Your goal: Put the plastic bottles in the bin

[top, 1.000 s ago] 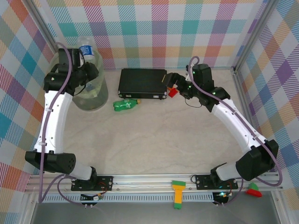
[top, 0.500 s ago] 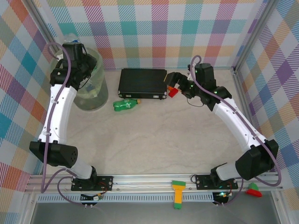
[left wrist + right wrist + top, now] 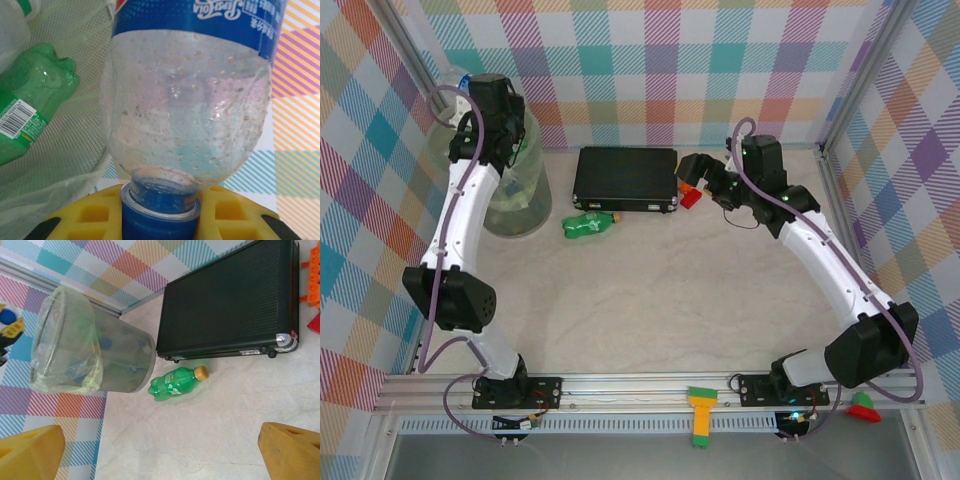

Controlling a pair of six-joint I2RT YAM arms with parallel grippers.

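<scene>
Bottles lie in two places. One clear bottle (image 3: 190, 100) with a blue label is clamped by its blue cap between the yellow fingers (image 3: 85, 215) of the left gripper (image 3: 160, 220), which is clenched on its neck. From above, that gripper (image 3: 488, 98) hangs over the far side of the bin (image 3: 525, 205), close to the checked wall. Inside the bin's thin plastic liner, a green bottle (image 3: 30, 100) with a barcode label lies next to the held one. A second green bottle with an orange cap (image 3: 588, 224) lies on its side on the table, just beside the bin's base and close to the front edge of a flat black case (image 3: 625, 178). The right gripper (image 3: 692, 178) stands released, jaws wide apart, off the right end of the case, near small orange and red toy pieces (image 3: 690, 198). Its wrist camera looks across the case (image 3: 230, 305) toward the lying bottle (image 3: 177, 382) and the bin (image 3: 90, 350).
</scene>
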